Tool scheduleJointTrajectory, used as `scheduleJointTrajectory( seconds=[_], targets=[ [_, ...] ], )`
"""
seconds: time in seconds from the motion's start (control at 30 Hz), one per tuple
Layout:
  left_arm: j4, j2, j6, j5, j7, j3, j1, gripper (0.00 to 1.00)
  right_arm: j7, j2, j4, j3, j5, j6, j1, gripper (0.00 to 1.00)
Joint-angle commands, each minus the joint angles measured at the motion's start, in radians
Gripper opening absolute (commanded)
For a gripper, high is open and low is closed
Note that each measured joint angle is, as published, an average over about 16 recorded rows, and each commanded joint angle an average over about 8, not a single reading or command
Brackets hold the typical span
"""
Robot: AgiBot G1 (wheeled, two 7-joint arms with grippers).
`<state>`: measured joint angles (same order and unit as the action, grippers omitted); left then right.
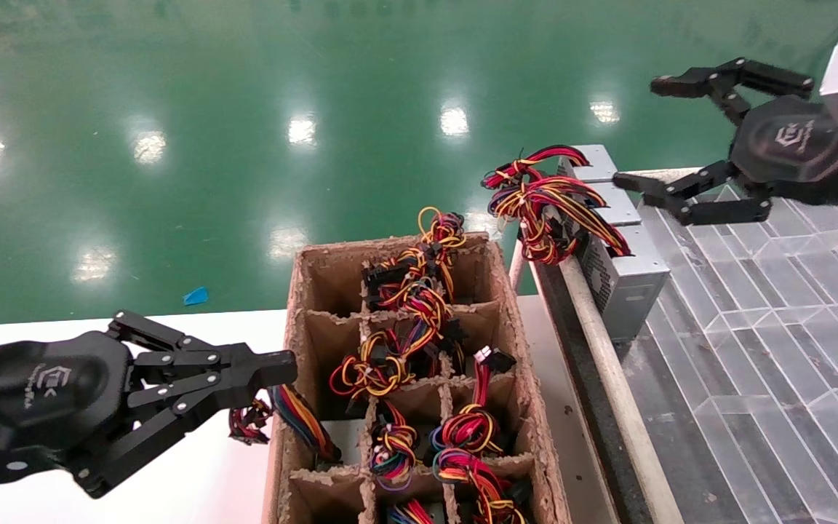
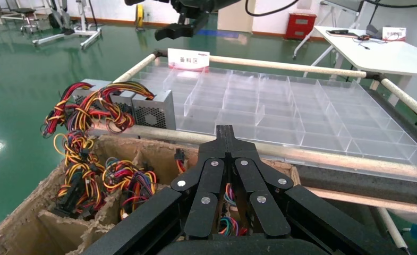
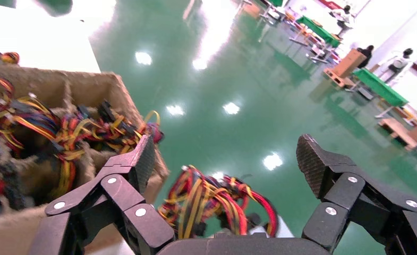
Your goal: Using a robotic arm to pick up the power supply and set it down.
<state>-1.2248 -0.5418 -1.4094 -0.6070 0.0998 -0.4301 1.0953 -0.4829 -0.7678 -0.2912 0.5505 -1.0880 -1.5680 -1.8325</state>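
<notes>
Up at the far right of the head view, the right gripper (image 1: 641, 135) hangs in the air with its jointed black fingers (image 1: 688, 81) spread wide and nothing between them; its own wrist view shows the two ribbed pads (image 3: 309, 159) far apart with only green floor (image 3: 232, 79) and a tangle of wires below the gap. The lower finger reaches toward the power supply (image 1: 623, 262) and ends just beside its top face, though whether it touches cannot be told. That power supply is one of a short row of silver-grey boxes standing at the far left corner of the clear plastic divider tray (image 1: 753, 349), just inside the pale rail (image 1: 608, 364), its perforated side facing the cardboard crate and its red, yellow, orange and black wire bundle (image 1: 543, 200) spilling over the rail. In the left wrist view the same row (image 2: 153, 109) shows its mesh faces beside the rail. The left gripper (image 1: 284, 367) is held well above the white table (image 1: 193, 480), fingers brought together to a point at the left wall of the cardboard crate (image 1: 513, 349), right above a striped cable hanging over that wall; it clamps nothing that can be seen. The crate's cells hold more coloured wire bundles.
</notes>
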Motion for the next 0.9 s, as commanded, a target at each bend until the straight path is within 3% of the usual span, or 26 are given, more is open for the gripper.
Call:
scheduleJointTrajectory(
  seconds=[0.03, 0.2, 0.23, 0.9],
  targets=[
    [0.000, 0.000, 0.000, 0.000, 0.000, 0.000, 0.000, 0.30, 0.028, 0.006, -0.041, -0.011, 0.015, 0.003, 0.031, 1.00],
    [0.000, 0.000, 0.000, 0.000, 0.000, 0.000, 0.000, 0.93, 0.096, 0.022, -0.142, -0.039, 0.051, 0.010, 0.108, 1.00],
    [0.000, 0.000, 0.000, 0.000, 0.000, 0.000, 0.000, 1.00, 0.109, 0.026, -0.162, -0.044, 0.058, 0.012, 0.124, 1.00],
    [0.000, 0.000, 0.000, 0.000, 0.000, 0.000, 0.000, 1.00, 0.385, 0.090, -0.570, -0.156, 0.205, 0.042, 0.436, 1.00]
  ],
)
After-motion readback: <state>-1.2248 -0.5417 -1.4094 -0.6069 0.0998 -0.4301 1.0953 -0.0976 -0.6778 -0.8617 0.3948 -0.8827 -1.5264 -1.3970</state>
